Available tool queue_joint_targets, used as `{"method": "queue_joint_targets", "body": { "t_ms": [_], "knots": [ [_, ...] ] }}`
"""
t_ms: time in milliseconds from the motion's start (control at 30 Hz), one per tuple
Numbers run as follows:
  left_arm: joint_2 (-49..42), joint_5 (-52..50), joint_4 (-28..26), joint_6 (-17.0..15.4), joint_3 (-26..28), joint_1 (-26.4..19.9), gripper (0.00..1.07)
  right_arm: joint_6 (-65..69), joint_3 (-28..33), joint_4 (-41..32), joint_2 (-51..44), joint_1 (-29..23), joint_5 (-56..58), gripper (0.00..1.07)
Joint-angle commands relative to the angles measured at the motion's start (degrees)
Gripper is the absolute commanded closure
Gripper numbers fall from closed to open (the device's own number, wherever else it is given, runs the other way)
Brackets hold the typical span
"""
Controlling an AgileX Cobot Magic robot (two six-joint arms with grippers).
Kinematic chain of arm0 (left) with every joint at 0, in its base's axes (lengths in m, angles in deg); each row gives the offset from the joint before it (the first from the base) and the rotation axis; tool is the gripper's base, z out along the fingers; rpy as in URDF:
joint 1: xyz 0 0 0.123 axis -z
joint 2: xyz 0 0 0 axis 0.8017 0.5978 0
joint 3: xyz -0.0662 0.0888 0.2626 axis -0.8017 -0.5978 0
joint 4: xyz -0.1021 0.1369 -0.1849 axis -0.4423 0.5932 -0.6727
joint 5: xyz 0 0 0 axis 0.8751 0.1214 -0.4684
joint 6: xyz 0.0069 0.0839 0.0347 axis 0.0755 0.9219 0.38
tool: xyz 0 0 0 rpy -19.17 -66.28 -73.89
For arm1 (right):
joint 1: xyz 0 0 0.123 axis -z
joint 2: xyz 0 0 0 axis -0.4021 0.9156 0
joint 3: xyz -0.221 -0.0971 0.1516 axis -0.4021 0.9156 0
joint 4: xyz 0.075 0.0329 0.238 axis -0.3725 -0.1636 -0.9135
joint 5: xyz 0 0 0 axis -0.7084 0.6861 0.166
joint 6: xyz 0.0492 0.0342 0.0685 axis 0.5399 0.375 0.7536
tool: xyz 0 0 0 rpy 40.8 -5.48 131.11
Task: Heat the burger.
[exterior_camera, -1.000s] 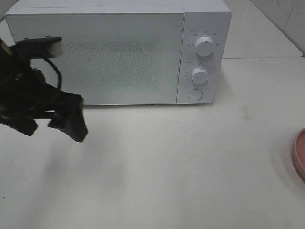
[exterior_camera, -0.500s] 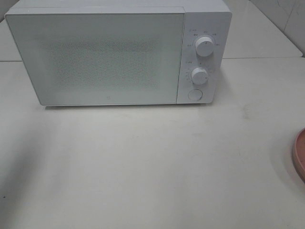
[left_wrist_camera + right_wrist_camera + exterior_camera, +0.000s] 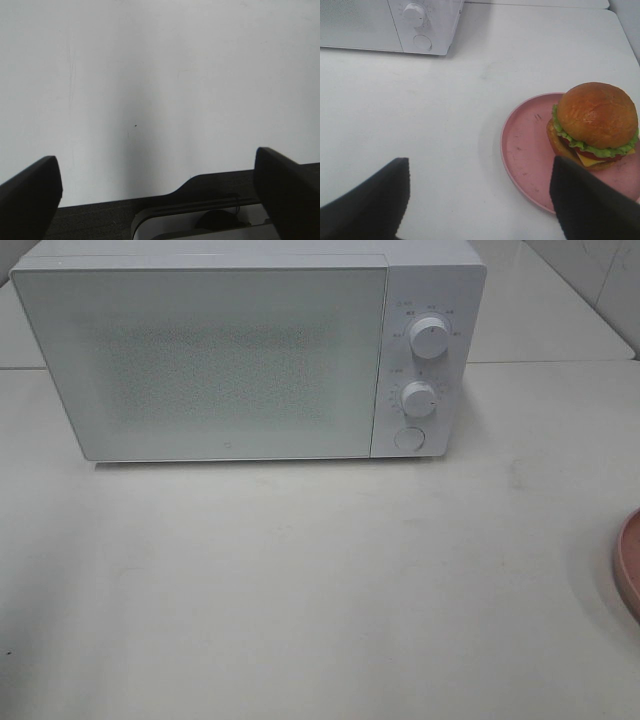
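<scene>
Burger (image 3: pixel 596 125): sat on the pink plate (image 3: pixel 525 150), toward one side of it, upright, bun on top, lettuce and cheese showing at the edge; seen only in the right wrist view.
Plate: lay on the white table (image 3: pixel 320 580), well apart from the microwave (image 3: pixel 240 350); in the high view only its rim (image 3: pixel 630 565) showed at the right edge.
Microwave: stood at the back of the table, door shut, two dials (image 3: pixel 429 337) and a round button (image 3: pixel 409 438) on its right panel.
Right gripper (image 3: pixel 480 200): fingers (image 3: pixel 370 200) spread wide, nothing between them, above the table just beside the plate, touching neither plate nor burger.
Left gripper (image 3: pixel 155 185): fingers (image 3: pixel 285 185) spread wide, nothing between them, over bare table near its edge.
High view: neither arm showed.
</scene>
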Motion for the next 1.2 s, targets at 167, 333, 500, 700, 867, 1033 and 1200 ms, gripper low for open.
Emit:
{"method": "queue_joint_targets", "body": {
  "t_ms": [167, 333, 500, 700, 867, 1033, 1200],
  "knots": [
    [-15.18, -3.55, 1.89, 0.23, -13.06, 0.0, 0.1, -0.69, 0.06, -0.06, -1.43, 0.17, -0.4, 0.31],
    [-20.34, -7.16, 2.18, 0.23, -19.31, 0.0, 0.1, -0.69, 0.06, -0.06, -1.43, 0.17, -0.4, 0.31],
    [-26.99, -10.37, 2.35, 0.17, -22.57, 0.0, 0.1, -0.69, 0.06, -0.06, -1.43, 0.17, -0.4, 0.31],
    [-33.98, -10.37, 1.43, 0.0, -22.57, 0.0, 0.1, -0.69, 0.06, -0.06, -1.43, 0.17, -0.4, 0.31],
    [-41.54, -10.66, -1.66, 0.0, -22.63, 0.0, 0.1, -0.69, 0.06, -0.06, -1.43, 0.17, -0.4, 0.31],
    [-46.98, -10.49, -1.6, 0.06, -22.57, 0.0, 0.1, -0.69, 0.06, -0.06, -1.43, 0.17, -0.4, 0.31],
    [-46.81, -10.66, -1.83, 0.0, -22.75, 0.0, 0.1, -0.63, 0.06, 0.0, -1.2, 0.17, -0.4, 0.31]
  ]
}}
